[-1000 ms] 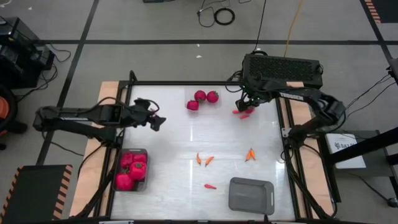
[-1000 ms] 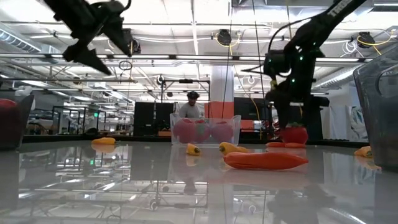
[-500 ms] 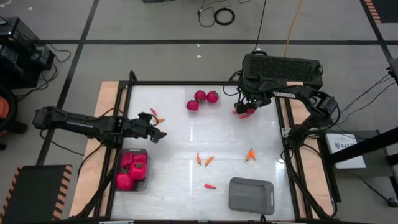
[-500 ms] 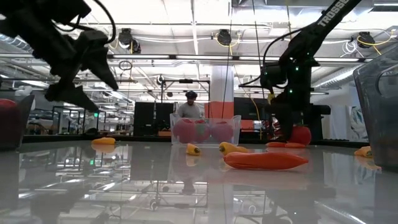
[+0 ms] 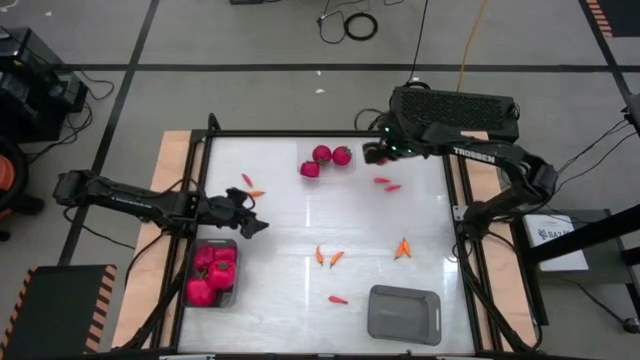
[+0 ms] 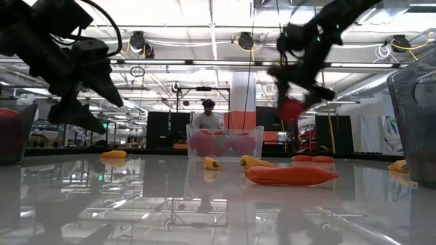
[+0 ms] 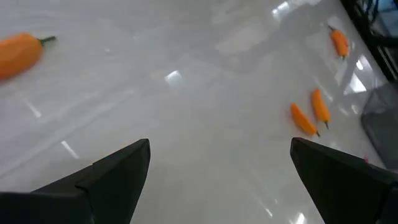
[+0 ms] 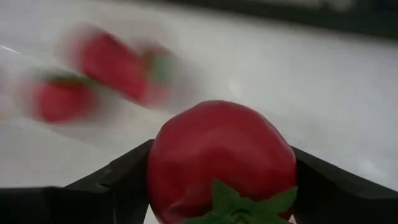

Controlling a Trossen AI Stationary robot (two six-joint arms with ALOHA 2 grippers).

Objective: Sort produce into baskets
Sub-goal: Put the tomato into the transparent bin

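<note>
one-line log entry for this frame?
right gripper: shut on tomato, lifted near clear tray | left gripper: open, above table by red-filled bin

R hand clamped shut, L hand spread.

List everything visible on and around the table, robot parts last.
clear tray: one, transparent, far edge at centre
tomatoes in tray: three, red
near-left bin: one, grey, holds the magenta pieces
magenta pieces: several, count unclear
near-right bin: one, grey, nothing visible inside
small slender pieces: about eight, orange and red, scattered on the table
black box: one, perforated top, beyond the far right corner
person: one, in the room behind
held tomato: one, red, green top
left gripper: open, above the table just behind the near-left bin
right gripper: shut on held tomato, beside the clear tray
</note>
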